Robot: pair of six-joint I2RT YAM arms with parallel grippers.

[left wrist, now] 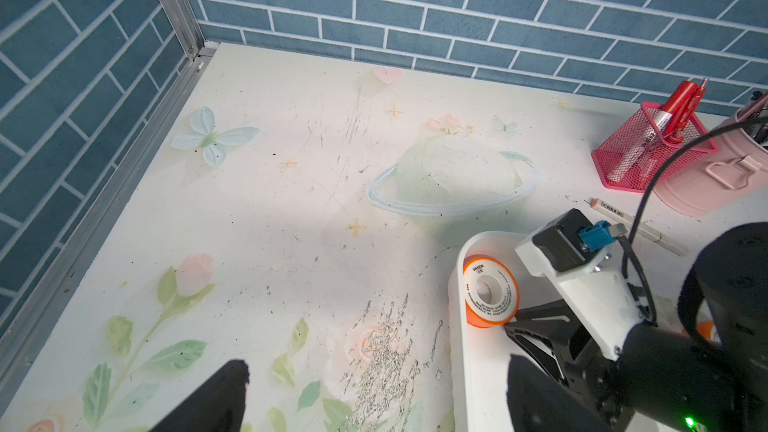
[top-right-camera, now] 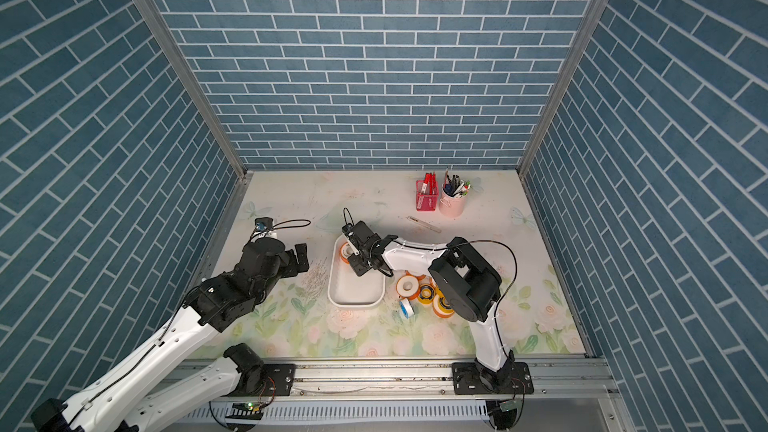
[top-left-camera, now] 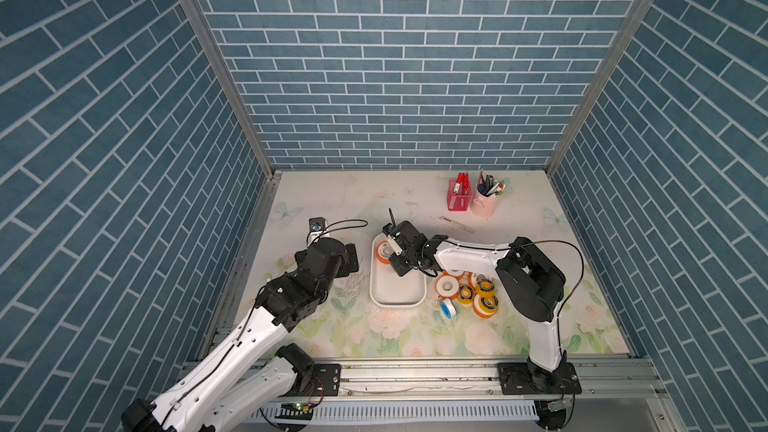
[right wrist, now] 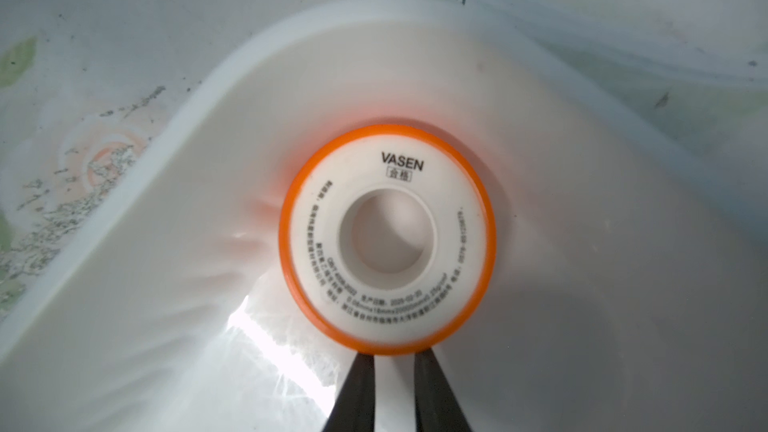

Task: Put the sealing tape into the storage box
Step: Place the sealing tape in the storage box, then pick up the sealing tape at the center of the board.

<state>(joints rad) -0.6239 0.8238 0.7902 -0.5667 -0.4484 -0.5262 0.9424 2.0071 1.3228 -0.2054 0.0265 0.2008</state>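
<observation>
The storage box is a shallow white tray mid-table. One sealing tape spool, white with orange flanges, leans in the box's far left corner. My right gripper reaches into the box. Its jaws stand nearly together with only box floor showing in the narrow gap, and the fingertips rest against the spool's orange rim. Several more spools lie on the mat just right of the box, one of them blue, partly hidden under the right arm. My left gripper hangs wide open and empty, left of the box.
At the back right stand a red mesh pen basket and a pink pen cup. A pencil lies in front of them. A scuffed patch marks the floral mat between the left gripper and the box.
</observation>
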